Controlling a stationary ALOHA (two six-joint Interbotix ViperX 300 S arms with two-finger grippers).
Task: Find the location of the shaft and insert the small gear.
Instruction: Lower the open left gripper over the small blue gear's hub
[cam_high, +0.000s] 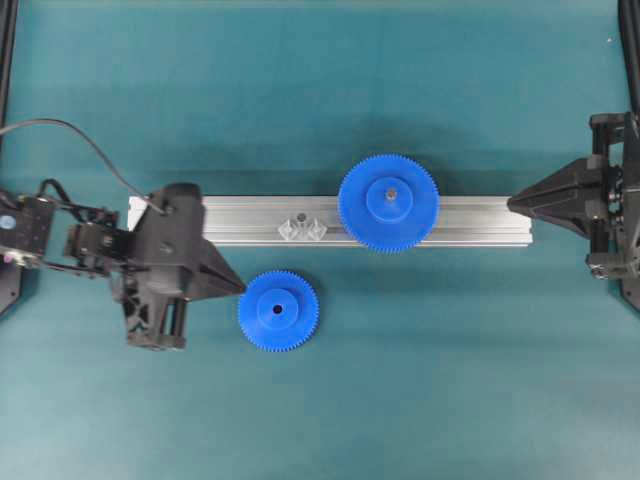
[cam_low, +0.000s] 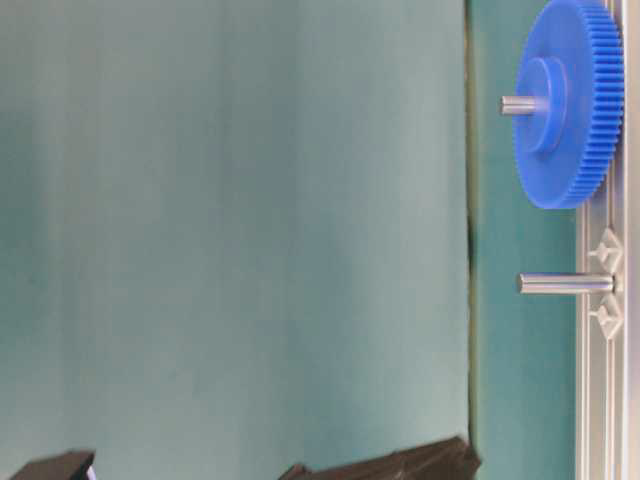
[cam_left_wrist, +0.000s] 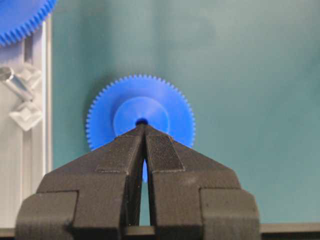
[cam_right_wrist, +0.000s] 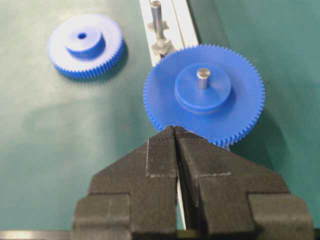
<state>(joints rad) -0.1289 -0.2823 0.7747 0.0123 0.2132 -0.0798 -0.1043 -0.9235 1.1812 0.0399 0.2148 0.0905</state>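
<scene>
Teal matting covers the worktop (cam_high: 420, 380), and a silver aluminium rail (cam_high: 480, 221) lies across the middle of the overhead view. On that rail, left of centre, stands the shaft (cam_high: 301, 216), a thin upright steel pin between two small clear faceted brackets; the table-level view shows it bare and free along its whole length. To its right on the same rail sits the large gear (cam_high: 387, 203), already seated on its own pin.

Lying flat on the mat just below the rail is the small gear (cam_high: 278, 310), hub and centre hole facing up. It rests immediately to the right of the left gripper (cam_high: 240, 290) in the overhead view, with the tips close to its toothed rim. They do not touch. From the gear, the shaft lies slightly up and to the right. The left arm is by far the nearer one.

That left gripper is clenched, its pads pressed together and holding nothing. It would need to spread before taking the gear.

At the right edge, the right gripper (cam_high: 512, 203) is likewise clenched and empty, pointing along the rail towards the large gear.
</scene>
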